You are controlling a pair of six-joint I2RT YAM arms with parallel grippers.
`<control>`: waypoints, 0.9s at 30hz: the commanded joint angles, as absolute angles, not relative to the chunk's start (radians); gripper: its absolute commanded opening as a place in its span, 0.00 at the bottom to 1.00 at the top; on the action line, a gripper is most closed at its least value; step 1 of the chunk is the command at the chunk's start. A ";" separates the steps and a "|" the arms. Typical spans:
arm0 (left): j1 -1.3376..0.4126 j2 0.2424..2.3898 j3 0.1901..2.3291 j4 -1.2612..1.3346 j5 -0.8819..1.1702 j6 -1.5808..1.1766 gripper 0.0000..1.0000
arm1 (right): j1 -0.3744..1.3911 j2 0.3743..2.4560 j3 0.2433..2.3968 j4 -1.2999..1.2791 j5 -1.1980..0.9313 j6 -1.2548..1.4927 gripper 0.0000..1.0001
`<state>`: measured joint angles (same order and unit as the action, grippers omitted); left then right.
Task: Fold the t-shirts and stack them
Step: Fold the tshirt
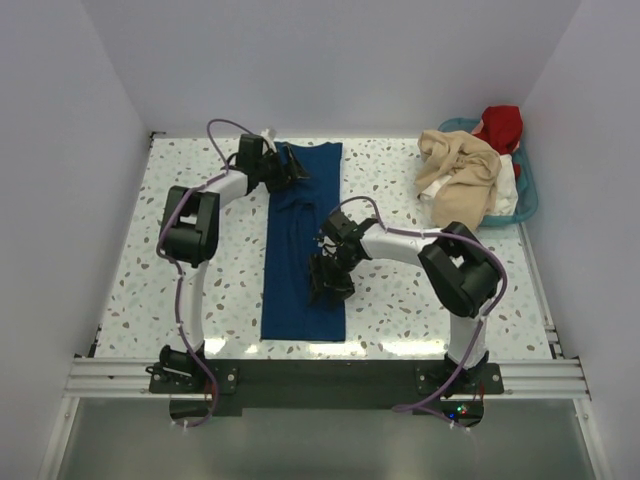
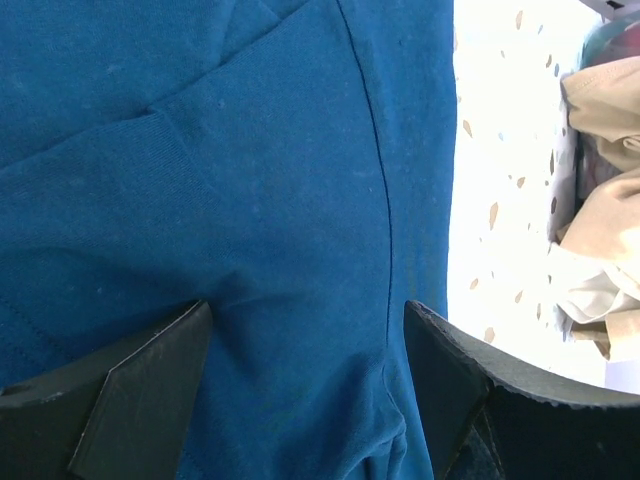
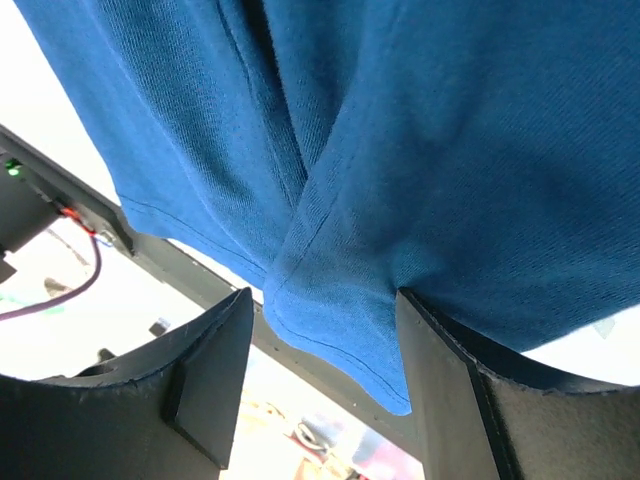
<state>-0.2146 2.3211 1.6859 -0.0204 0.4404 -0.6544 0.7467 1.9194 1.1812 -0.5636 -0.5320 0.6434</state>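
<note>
A dark blue t-shirt point(image 1: 303, 250) lies folded into a long narrow strip down the middle of the table. My left gripper point(image 1: 290, 168) is at its far end. In the left wrist view the gripper point(image 2: 305, 340) is open, its jaws wide apart over the blue cloth point(image 2: 250, 180). My right gripper point(image 1: 328, 280) is at the strip's right edge, towards the near end. In the right wrist view it point(image 3: 325, 350) is open, with a hem corner of the blue cloth point(image 3: 340, 310) between the jaws. Beige point(image 1: 460, 175), red point(image 1: 500, 125) and white point(image 1: 507, 195) shirts are piled at the back right.
A teal basket point(image 1: 527, 190) at the back right corner holds the other shirts, and the beige one spills over its left rim. The speckled tabletop point(image 1: 200, 300) has white walls on three sides. A metal rail point(image 1: 330, 375) runs along the near edge.
</note>
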 commanded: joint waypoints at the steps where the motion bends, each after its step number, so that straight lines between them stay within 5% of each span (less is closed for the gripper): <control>1: -0.229 2.298 1.698 -0.015 0.442 -0.604 0.83 | 0.765 1.887 1.215 -0.609 -0.465 0.626 0.63; 11: -0.252 1.979 1.593 -0.061 0.387 -0.588 0.84 | 0.765 1.662 1.114 -0.762 -0.368 0.612 0.64; 27: -0.330 1.206 0.678 -0.438 0.224 -0.689 0.78 | 0.834 1.663 0.922 -0.601 -0.454 0.692 0.55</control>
